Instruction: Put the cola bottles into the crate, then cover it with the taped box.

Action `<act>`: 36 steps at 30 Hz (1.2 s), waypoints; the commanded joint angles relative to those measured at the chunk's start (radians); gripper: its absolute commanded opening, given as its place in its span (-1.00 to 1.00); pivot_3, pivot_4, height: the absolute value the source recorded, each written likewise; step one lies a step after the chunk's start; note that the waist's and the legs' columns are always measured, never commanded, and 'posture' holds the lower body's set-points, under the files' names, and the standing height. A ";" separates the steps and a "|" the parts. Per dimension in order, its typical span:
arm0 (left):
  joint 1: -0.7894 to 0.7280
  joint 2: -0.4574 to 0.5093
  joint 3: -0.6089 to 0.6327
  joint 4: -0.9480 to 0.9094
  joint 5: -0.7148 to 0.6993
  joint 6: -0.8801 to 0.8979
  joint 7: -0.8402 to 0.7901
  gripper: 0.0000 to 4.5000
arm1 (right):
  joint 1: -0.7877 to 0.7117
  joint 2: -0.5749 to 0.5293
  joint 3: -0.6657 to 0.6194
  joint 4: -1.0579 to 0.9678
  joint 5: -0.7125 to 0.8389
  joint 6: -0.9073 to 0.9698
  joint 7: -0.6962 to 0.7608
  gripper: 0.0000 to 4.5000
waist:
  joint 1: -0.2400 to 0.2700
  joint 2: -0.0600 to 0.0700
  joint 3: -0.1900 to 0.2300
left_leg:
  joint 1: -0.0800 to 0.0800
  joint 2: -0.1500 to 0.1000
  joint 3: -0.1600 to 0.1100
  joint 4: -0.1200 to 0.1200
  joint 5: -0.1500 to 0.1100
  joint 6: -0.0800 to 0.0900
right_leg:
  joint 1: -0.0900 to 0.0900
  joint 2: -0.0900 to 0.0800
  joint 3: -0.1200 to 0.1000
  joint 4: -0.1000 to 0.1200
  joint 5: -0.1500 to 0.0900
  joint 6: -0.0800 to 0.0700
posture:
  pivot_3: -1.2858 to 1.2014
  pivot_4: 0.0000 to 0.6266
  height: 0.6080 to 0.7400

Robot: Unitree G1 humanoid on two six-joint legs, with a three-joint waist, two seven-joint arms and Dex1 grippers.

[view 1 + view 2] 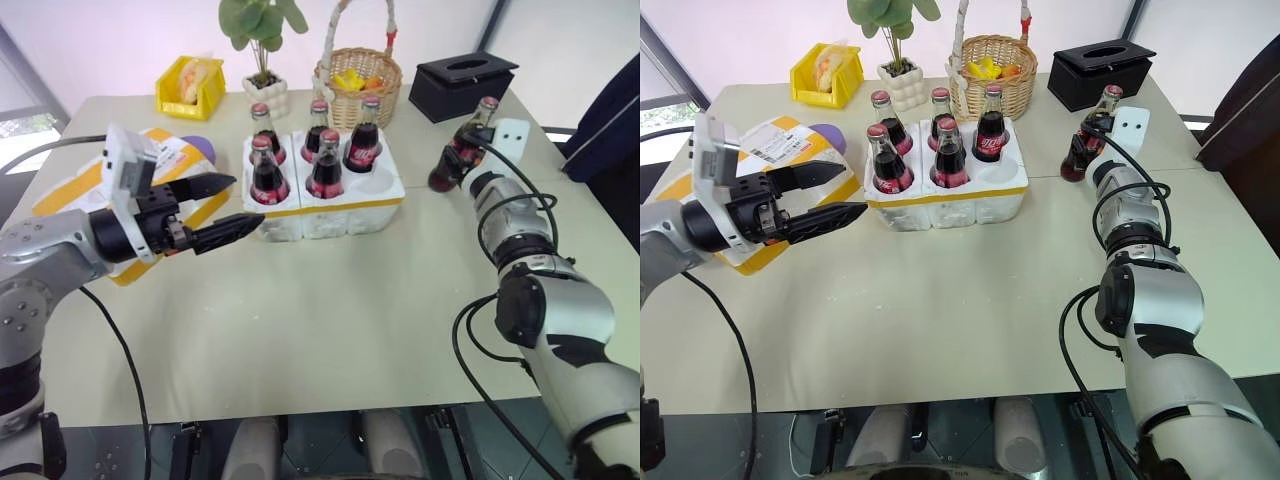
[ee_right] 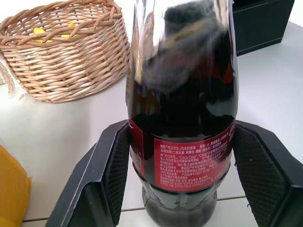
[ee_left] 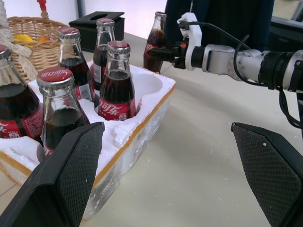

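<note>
Beige tabletop carries the crate with five cola bottles seated. My right gripper clamps the sixth bottle right of the crate; my left gripper hangs wide beside the taped box.

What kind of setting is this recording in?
Probably an indoor lab or office demo table: a beige table staged with props, a wicker basket, a black tissue box, a potted plant.
</note>
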 commanded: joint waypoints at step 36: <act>0.057 0.021 0.025 -0.062 -0.044 -0.024 -0.033 1.00 | 0.150 -0.115 0.200 -0.983 0.208 0.545 0.670 0.19 | 0.025 0.003 0.002 | 0.003 0.000 0.001 -0.009 0.001 0.000 | -0.002 0.000 0.001 0.000 0.000 0.000 | 0.03 -0.52 1.00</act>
